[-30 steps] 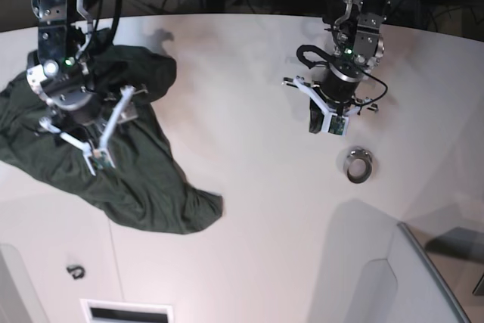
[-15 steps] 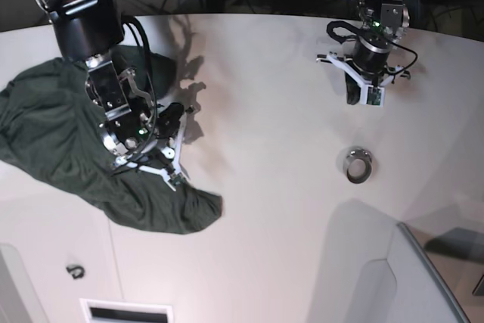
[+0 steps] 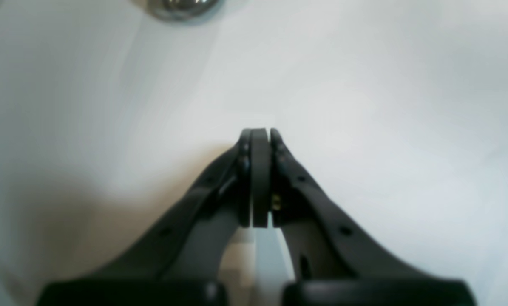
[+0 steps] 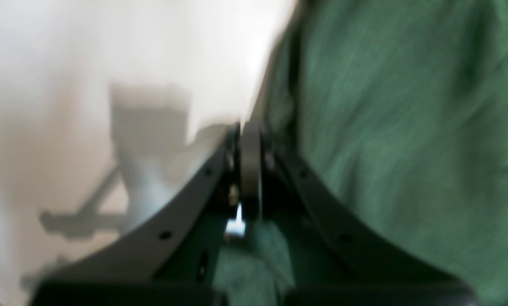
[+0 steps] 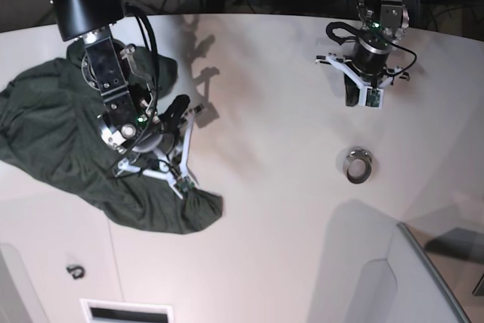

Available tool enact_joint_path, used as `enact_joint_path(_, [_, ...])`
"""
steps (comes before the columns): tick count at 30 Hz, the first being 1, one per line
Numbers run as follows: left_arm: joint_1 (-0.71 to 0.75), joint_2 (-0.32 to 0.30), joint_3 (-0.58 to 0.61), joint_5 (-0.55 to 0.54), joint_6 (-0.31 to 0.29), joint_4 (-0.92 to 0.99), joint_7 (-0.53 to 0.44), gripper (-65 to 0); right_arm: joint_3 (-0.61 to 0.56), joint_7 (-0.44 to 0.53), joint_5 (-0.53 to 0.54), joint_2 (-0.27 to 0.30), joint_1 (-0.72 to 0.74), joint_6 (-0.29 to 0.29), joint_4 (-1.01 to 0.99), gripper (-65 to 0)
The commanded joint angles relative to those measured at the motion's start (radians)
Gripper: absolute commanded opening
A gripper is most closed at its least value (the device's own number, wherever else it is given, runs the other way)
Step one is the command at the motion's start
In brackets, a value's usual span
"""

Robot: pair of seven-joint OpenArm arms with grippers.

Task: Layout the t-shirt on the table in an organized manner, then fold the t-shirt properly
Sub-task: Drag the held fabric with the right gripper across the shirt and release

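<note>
The dark green t-shirt (image 5: 60, 134) lies crumpled on the left part of the white table (image 5: 265, 96). My right gripper (image 5: 184, 187) is down at the shirt's lower right edge. In the blurred right wrist view its jaws (image 4: 249, 127) are shut exactly where the green cloth (image 4: 407, 127) meets bare table (image 4: 66, 42), seemingly pinching the hem. My left gripper (image 5: 367, 100) rests on bare table at the far right. It is shut with nothing in it, as the left wrist view (image 3: 260, 131) shows.
A small metal ring (image 5: 358, 164) lies on the table below the left gripper, and its rim shows at the top edge (image 3: 181, 6). A small dark hook (image 5: 75, 271) and a slotted white panel (image 5: 125, 312) sit at the front left. A grey raised panel (image 5: 423, 277) fills the front right.
My right arm swung from the shirt's middle down to its lower right edge, and its jaws went from open to shut. The left arm drew back toward the far edge, then stayed still.
</note>
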State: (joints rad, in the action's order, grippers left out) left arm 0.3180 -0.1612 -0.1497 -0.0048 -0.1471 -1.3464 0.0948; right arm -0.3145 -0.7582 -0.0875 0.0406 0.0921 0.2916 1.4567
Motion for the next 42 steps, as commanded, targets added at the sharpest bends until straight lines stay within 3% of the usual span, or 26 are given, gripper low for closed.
enact_joint_path(1, [-0.003, -0.01, -0.004, -0.001, 0.005, -0.014, -0.016, -65.0, 0.002, 0.009, -0.002, -0.002, 0.025, -0.007, 0.071, -64.8])
enact_joint_path(9, [-0.001, -0.007, -0.004, -0.005, 0.005, -0.014, -0.016, -65.0, 0.005, -0.039, -0.002, -0.008, 0.033, -0.01, 0.105, -63.5])
enact_joint_path(11, [0.003, -0.007, -0.004, -0.005, 0.005, -0.014, -0.016, -65.0, 0.007, -0.037, -0.002, -0.009, 0.057, -0.012, 0.028, -58.4])
enact_joint_path(16, [0.008, -0.007, -0.004, -0.007, 0.005, -0.014, -0.016, -65.0, 0.008, 0.044, -0.002, -0.009, 0.125, -0.012, -0.215, -35.1])
enact_joint_path(19, [0.008, -0.005, -0.004, -0.008, 0.005, -0.014, -0.016, -65.0, 0.01, 0.125, 0.001, -0.011, 0.163, -0.012, -0.363, -31.7])
enact_joint_path(21, [0.01, -0.005, -0.003, -0.008, 0.005, -0.014, -0.016, -65.0, 0.011, 0.164, 0.001, -0.011, 0.185, -0.012, -0.44, -33.0])
enact_joint_path(22, [0.01, -0.005, -0.003, -0.008, 0.005, -0.014, -0.016, -65.0, 0.011, 0.173, 0.001, -0.011, 0.186, -0.012, -0.449, -36.8])
enact_joint_path(25, [0.01, -0.005, -0.004, -0.008, 0.005, -0.014, -0.016, -65.0, 0.011, 0.153, 0.002, -0.011, 0.179, -0.01, -0.406, -63.8])
enact_joint_path(32, [-0.004, -0.005, -0.006, -0.001, 0.005, 0.052, -0.016, -65.0, 0.004, 0.022, 0.002, -0.037, 0.068, -0.005, -0.001, -65.0])
enact_joint_path(37, [-0.012, -0.005, -0.006, -0.002, 0.005, 0.066, -0.016, -65.0, 0.021, -0.073, 0.001, -0.037, 0.08, 0.087, 0.244, -65.0])
enact_joint_path(40, [-0.016, -0.005, -0.006, -0.001, 0.005, 0.066, -0.016, -65.0, 0.142, -0.091, 0.001, -0.037, 0.159, 0.093, 0.229, -65.0])
enact_joint_path(42, [-0.016, -0.005, -0.004, -0.001, 0.005, 0.063, -0.016, -65.0, 0.217, -0.086, 0.001, -0.037, 0.223, 0.096, 0.101, -65.0])
